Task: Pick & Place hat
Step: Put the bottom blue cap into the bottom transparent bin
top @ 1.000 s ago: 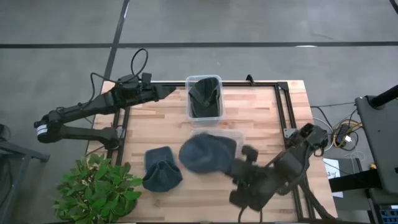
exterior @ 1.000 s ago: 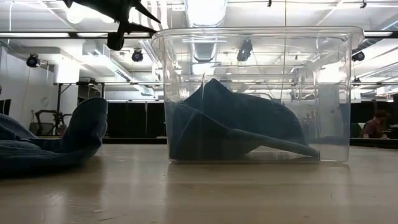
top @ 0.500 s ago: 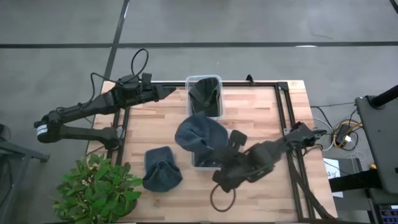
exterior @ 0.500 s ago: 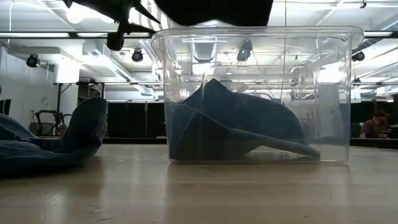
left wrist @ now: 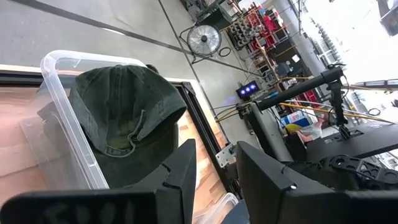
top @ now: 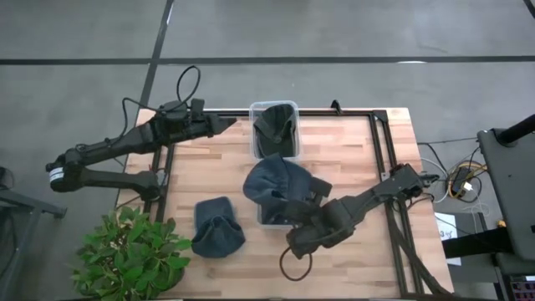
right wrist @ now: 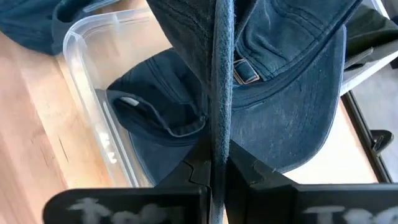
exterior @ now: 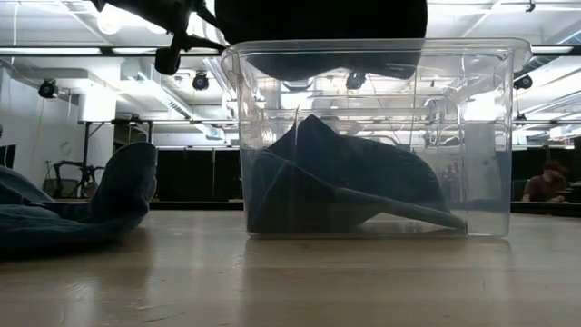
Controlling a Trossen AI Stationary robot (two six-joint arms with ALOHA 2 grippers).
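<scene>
right gripper (right wrist: 219, 163) is clamped on the edge of a blue hat (top: 276, 186), holding it above the near clear bin (top: 269, 219), which already holds another blue cap (right wrist: 152, 118). bin rim sits close under the hanging brim. a third blue hat (top: 217, 226) lies on the wooden table (top: 351, 159) beside a potted plant (top: 134, 255). left gripper (left wrist: 214, 171) hangs parted by the far bin (top: 274, 107), which holds a green cap (left wrist: 124, 106). no readable writing shows.
</scene>
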